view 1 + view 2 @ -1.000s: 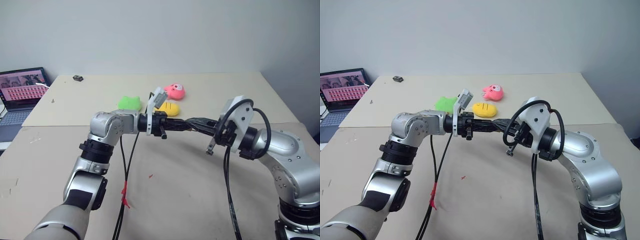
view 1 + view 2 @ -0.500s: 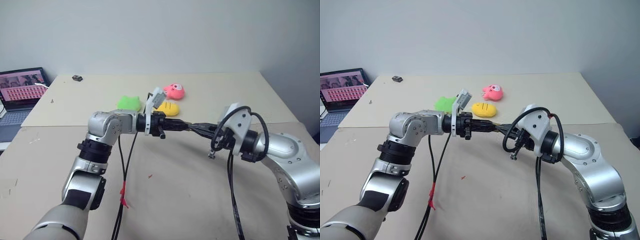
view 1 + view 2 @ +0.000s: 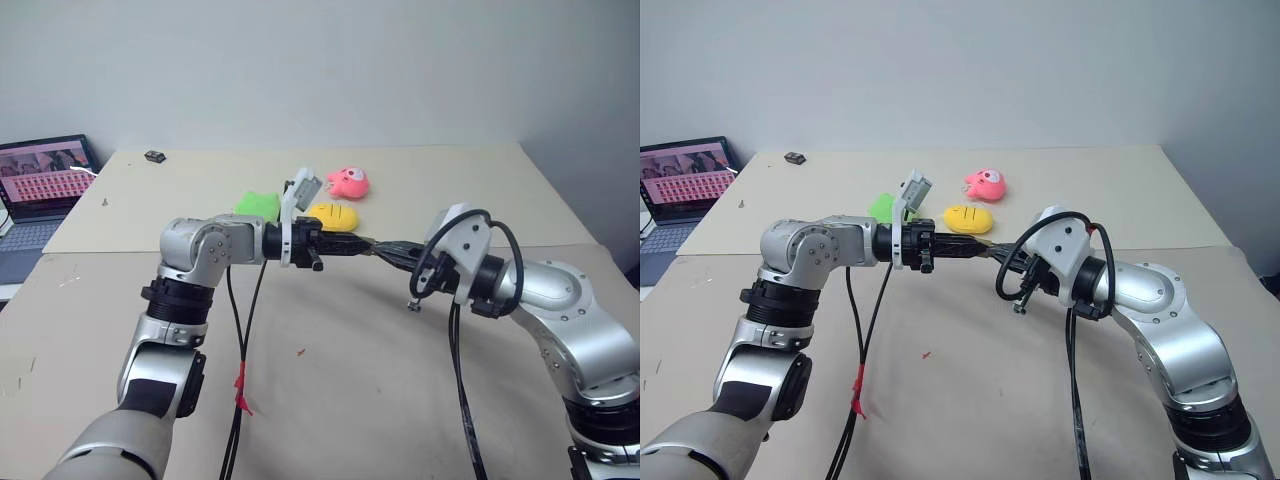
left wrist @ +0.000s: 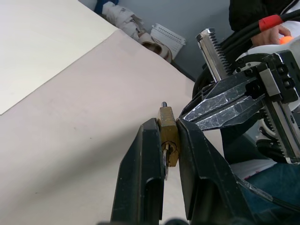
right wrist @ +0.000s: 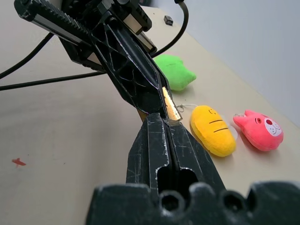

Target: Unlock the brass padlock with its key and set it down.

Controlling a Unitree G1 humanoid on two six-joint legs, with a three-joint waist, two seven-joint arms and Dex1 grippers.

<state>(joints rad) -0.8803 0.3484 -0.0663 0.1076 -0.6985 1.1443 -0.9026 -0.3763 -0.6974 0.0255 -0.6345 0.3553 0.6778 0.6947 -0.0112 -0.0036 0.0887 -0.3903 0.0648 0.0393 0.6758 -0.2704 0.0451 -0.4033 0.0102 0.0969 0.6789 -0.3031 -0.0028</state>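
The brass padlock (image 4: 168,136) is held above the table (image 3: 330,380), pinched between the two black fingers of the left pincer (image 4: 169,140). Those fingers cover both of its flat sides, so just a narrow gold edge and a stub of the silver shackle show in the left wrist view. From the head views it is too small to make out where the two pincers meet. The right pincer (image 5: 161,123) is closed tight, fingers pressed together, its tip touching the padlock's bright edge. Whether a key sits between those fingers cannot be told. Behind the arms lie a green plush (image 3: 257,205), a yellow plush (image 3: 333,215) and a pink plush (image 3: 349,182). The laptop (image 3: 40,185) is cut off at the edge.
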